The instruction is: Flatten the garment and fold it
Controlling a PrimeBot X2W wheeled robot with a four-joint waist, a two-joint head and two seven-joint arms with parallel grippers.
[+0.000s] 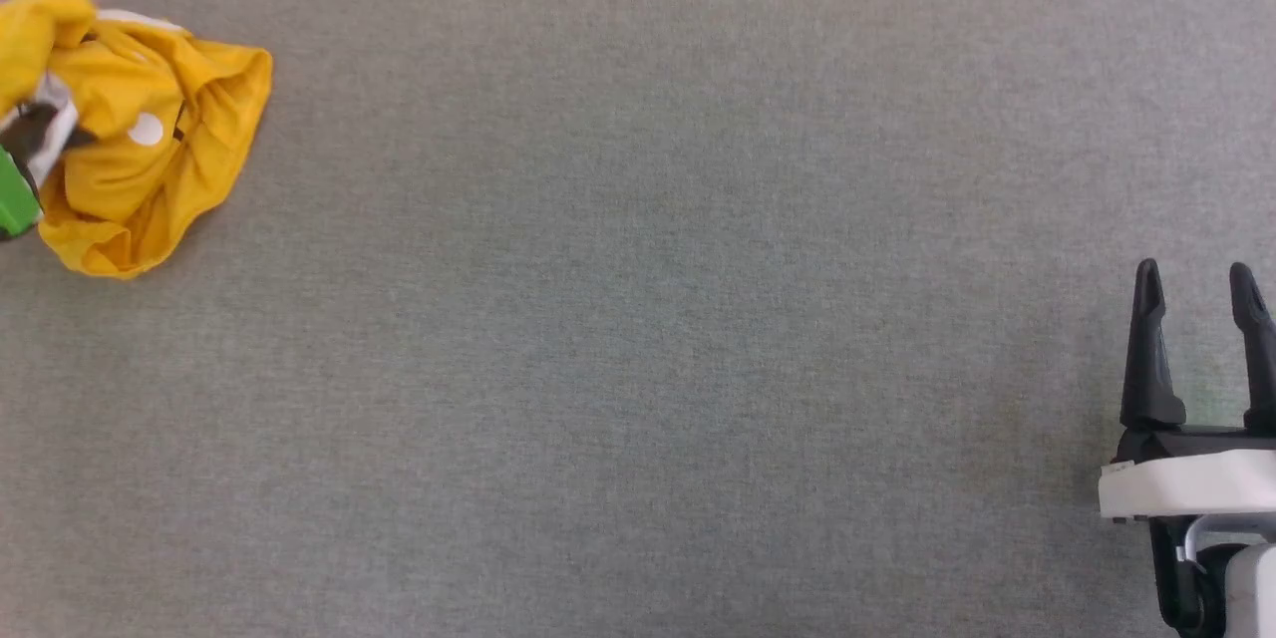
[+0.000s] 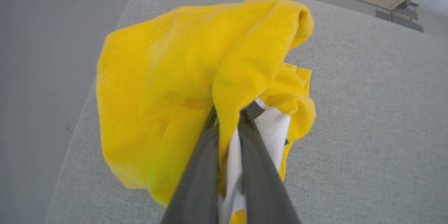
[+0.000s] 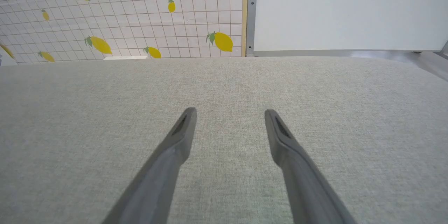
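The shirt [image 1: 150,140] is bunched at the far left, clamped by the left gripper [image 2: 229,119]; the right gripper [image 1: 1201,284] is held spread and empty, near right. Flattening is judged barely started: dragging centreward seems needed.

Locates garment [image 1: 150,140] heaped at far left of surface [image 1: 638,319], near its rounded corner. Finds left gripper [image 2: 229,112] pinching a fold inside that heap. Places right gripper [image 1: 1196,274] at lower right, well apart, fingers spread above bare surface, wall [image 3: 350,10] beyond far edge.
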